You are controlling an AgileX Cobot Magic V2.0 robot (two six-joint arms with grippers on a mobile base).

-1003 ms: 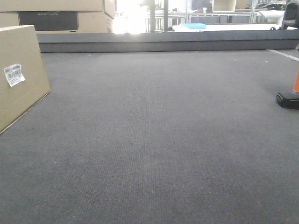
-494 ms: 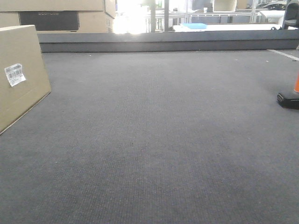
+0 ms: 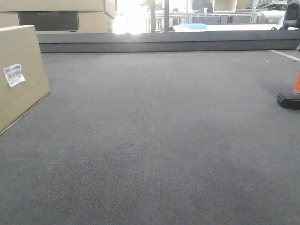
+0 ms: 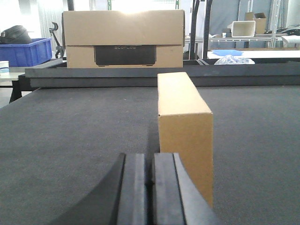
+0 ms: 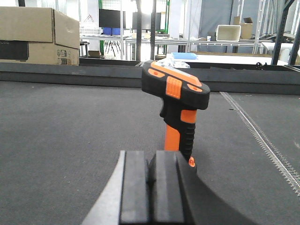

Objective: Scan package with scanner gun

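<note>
A: Which way does the scanner gun (image 5: 177, 110) point?

B: It stands upright on the dark counter (image 3: 154, 140), its long axis vertical. In the right wrist view the chunky black head sits on top and leans out to the left; the orange grip runs straight down beneath it.

A: And the package (image 4: 183, 126)?

B: A plain tan cardboard box, standing on the counter. Seen from the left wrist view, its long side runs away toward the stacked boxes (image 4: 123, 38) at the counter's far edge, with a narrow end face turned to the camera.

A: What is hard to make out?

B: In the front view the package (image 3: 18, 75) is cut off by the left border; only a side with a small white barcode label (image 3: 14, 75) shows. The scanner gun (image 3: 290, 96) is clipped at the right border, so just its black foot and a strip of orange appear, well apart from the package.

A: The jaws?

B: The left gripper (image 4: 150, 187) has its jaws pressed together and holds nothing, just short of the package. The right gripper (image 5: 151, 187) is likewise closed and empty, just in front of the scanner gun's grip.
</note>
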